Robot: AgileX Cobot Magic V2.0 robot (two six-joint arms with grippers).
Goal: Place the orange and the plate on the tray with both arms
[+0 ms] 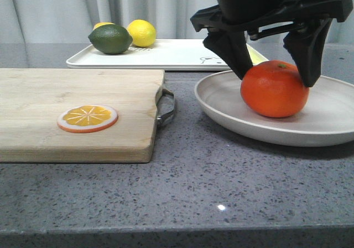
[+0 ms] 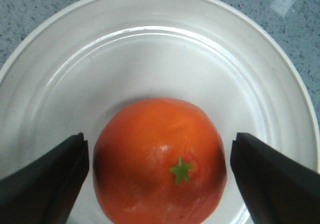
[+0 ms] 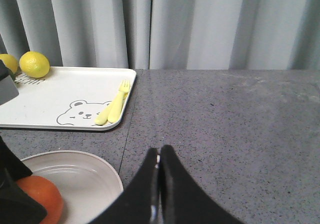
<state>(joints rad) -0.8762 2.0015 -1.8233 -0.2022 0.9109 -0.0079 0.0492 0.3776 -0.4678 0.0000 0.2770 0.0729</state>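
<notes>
Step in hand: the left gripper (image 1: 272, 65) is set to take the whole round glossy orange (image 1: 274, 89), by my reading.
Orange: it sits in the large round off-white plate (image 1: 221, 101), on the grey speckled surface (image 1: 182, 187); green stem spot facing up in the left wrist view.
Left gripper: wide open, holding nothing; one black finger (image 2: 47, 181) stands on each side of the fruit, the near-left one close to or touching the skin, a small gap at the other.
Doing it well: lower until the fingers pass the fruit's widest part, then close evenly, so the glossy skin does not squirt out or roll across the plate.
Left arm pose: it comes down from above, fingers pointing downward and astride the orange.
Right gripper (image 3: 159, 184): fingers pressed together, empty, hovering beside the plate's rim, pointing forward over the bare surface.
Tray: the flat rectangular white tray (image 1: 177, 57) with bear-face drawing lies behind the plate, carrying a yellow lemon (image 1: 141, 32), a dark green lime (image 1: 110, 39) and a yellow plastic fork (image 3: 116, 105).
Left of plate: a pale wooden cutting board (image 1: 77, 93) bearing a flat orange slice (image 1: 88, 118).
</notes>
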